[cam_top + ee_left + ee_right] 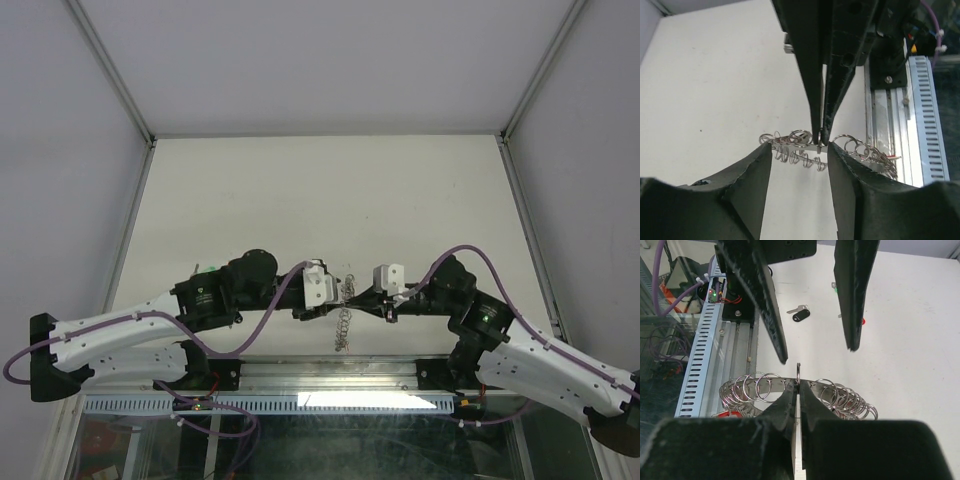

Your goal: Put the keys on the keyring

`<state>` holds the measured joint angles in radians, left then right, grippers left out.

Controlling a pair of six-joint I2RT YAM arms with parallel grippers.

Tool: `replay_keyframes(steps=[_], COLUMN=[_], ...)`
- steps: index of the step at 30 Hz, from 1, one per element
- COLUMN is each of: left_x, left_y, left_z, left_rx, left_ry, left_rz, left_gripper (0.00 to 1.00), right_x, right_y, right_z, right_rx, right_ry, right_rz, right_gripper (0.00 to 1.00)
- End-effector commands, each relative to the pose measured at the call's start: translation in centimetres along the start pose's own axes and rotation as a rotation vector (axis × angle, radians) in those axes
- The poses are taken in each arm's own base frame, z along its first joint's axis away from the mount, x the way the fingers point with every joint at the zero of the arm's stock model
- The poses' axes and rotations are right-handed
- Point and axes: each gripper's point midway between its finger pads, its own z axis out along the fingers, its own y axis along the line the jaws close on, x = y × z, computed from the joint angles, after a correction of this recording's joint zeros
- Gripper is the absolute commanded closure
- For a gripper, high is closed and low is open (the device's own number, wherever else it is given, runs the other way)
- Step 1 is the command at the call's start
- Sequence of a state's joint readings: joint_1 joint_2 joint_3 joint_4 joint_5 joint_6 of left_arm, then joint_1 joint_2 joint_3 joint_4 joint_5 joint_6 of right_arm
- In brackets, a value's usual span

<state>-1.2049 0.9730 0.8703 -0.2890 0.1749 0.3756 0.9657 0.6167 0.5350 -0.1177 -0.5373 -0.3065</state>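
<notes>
Looking down from the top camera: finding the left gripper (330,298) and the right gripper (362,296) meeting nose to nose just ahead of the rail (330,375), with the keyring (343,325) hanging between them and drooping towards the table (320,190). Not making out any keys at this size.

Turning to the left wrist: seeing its own fingers (747,185) standing apart, flanking the keyring (795,142) without clamping it. Seeing the right gripper's pair coming down from above, pressed together on the flat band. Judging the band as light, thin, stiff and slippery, and the small loops (860,150) along it as likely to swing and snag.

Turning to the right wrist: seeing its fingers (785,410) pinching the band tight, with the left gripper's jaws wide apart above and touching nothing. Spotting the keys lying loose on the table well beyond: a black-headed key (800,315), a red speck (861,321) and a green speck (834,286). Judging each as tiny, light, hard and apt to skid. Favouring a pinch across the plastic head over the bare metal, and a hold on the band rather than the fringe.
</notes>
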Motion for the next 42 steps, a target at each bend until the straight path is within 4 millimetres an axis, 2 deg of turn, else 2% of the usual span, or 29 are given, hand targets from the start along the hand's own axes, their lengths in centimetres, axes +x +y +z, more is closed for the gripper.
replay_keyframes(steps=[1, 3, 8, 16, 18, 21, 30, 35, 42], left_x=[-3.6, -3.8, -2.9, -0.4, 0.5, 1.6, 5.8, 6.8, 7.3], left_y=[2.7, 3.6, 5.4, 7.8, 8.3, 8.7, 9.5, 9.5, 9.3], left_z=[-2.1, -2.8, -4.2, -5.8, -6.3, -6.9, -8.2, -8.7, -7.9], left_rx=[-0.178, -0.243, -0.393, -0.607, -0.66, -0.706, -0.798, -0.824, -0.804], left_ry=[-0.156, -0.189, -0.199, -0.173, -0.152, -0.131, -0.057, -0.045, -0.002], left_rz=[-0.043, -0.098, -0.238, -0.448, -0.498, -0.566, -0.752, -0.781, -0.76], left_gripper=[0.49, 0.46, 0.42, 0.34, 0.32, 0.29, 0.24, 0.24, 0.21], right_x=[-3.9, -3.9, -5.0, -8.0, -8.3, -8.4, -8.8, -8.9, -10.2], right_y=[-0.7, -0.7, -1.2, -2.9, -3.1, -3.3, -3.7, -3.7, -3.6], right_z=[-0.5, -0.6, -1.2, -3.0, -3.2, -3.4, -3.4, -3.5, -3.9], right_rx=[0.025, 0.029, 0.062, 0.178, 0.194, 0.227, 0.237, 0.231, 0.211], right_ry=[-0.117, -0.121, -0.153, -0.214, -0.232, -0.263, -0.253, -0.246, -0.216], right_rz=[-0.116, -0.139, -0.214, -0.439, -0.557, -0.664, -0.709, -0.732, -0.842], right_gripper=[1.0, 1.0, 1.0, 1.0, 1.0, 1.0, 1.0, 1.0, 1.0])
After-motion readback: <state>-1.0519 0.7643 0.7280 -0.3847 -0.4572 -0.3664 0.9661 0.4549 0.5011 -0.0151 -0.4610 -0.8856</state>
